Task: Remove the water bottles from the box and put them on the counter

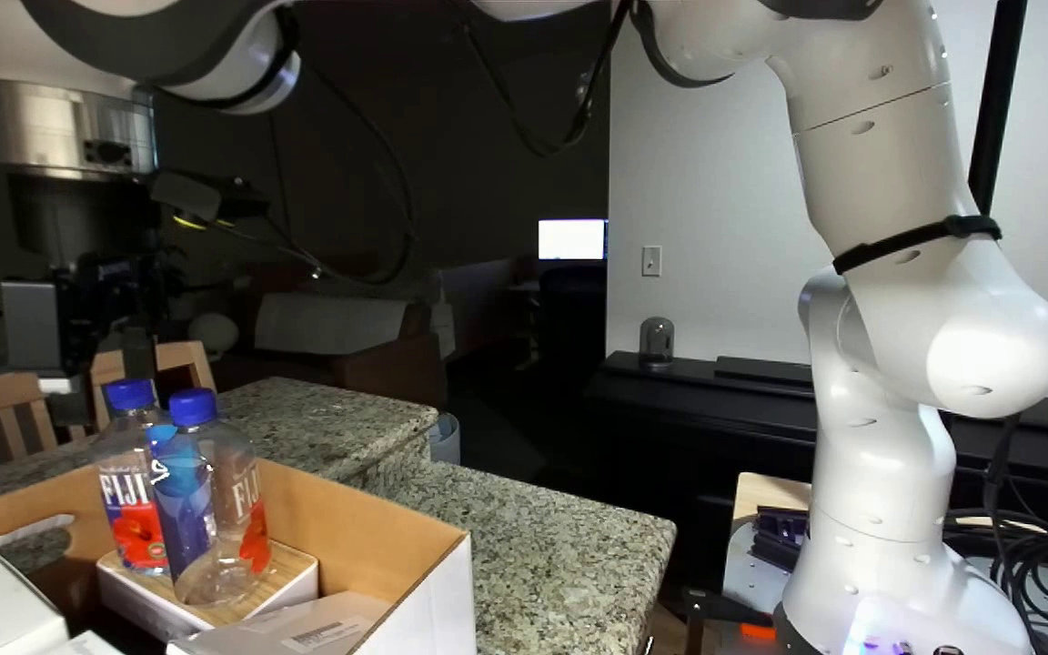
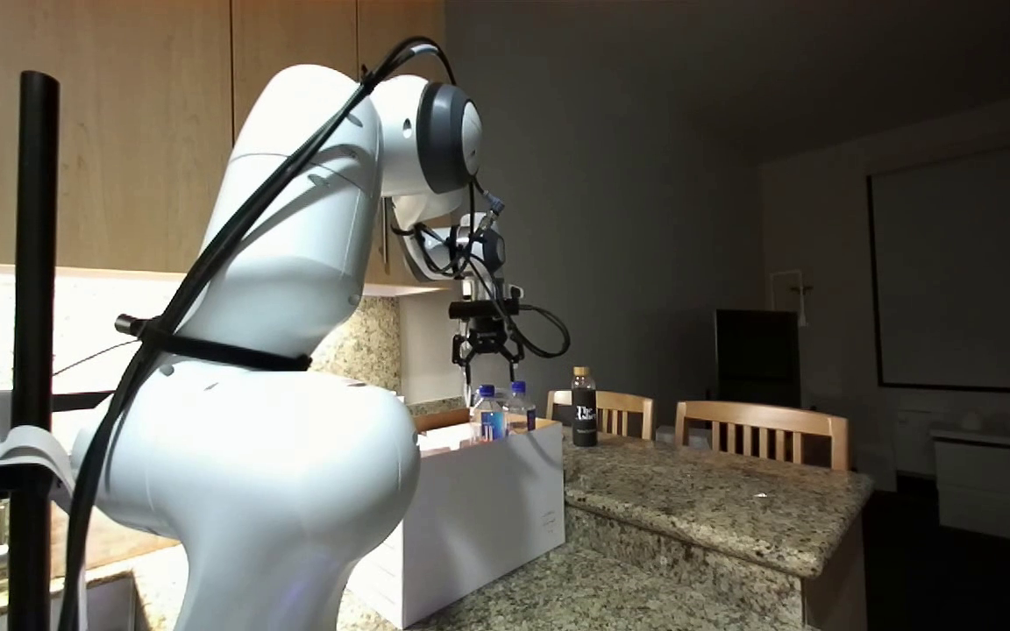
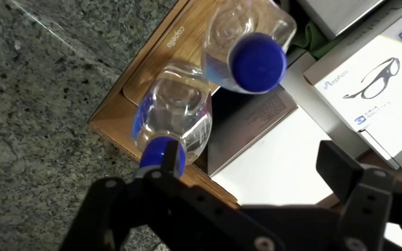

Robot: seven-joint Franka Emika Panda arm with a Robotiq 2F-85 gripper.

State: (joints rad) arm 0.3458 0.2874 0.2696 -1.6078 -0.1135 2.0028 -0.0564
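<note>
Nearest to you in the wrist view is the gripper, its fingers spread wide and holding nothing. There the left finger crosses the blue cap of the near water bottle; you can't tell whether it touches. The far water bottle stands just beyond, to the right. Both are upright on a wood-topped carton inside the box, so neither is out yet.

The step in hand looks like alignment for a first grasp. Which bottle you mean to take isn't settled: the far one is in line with the middle of the gap but ahead of it, while the near one would want a shift left. Either way, get a cap squarely between the fingers before you lower, or the left finger may knock the near bottle. Then close around the neck, lift until the base clears the wall, and carry it to the counter, which in an exterior view shows right of the box; keep off the dark flask on its raised level.
</note>
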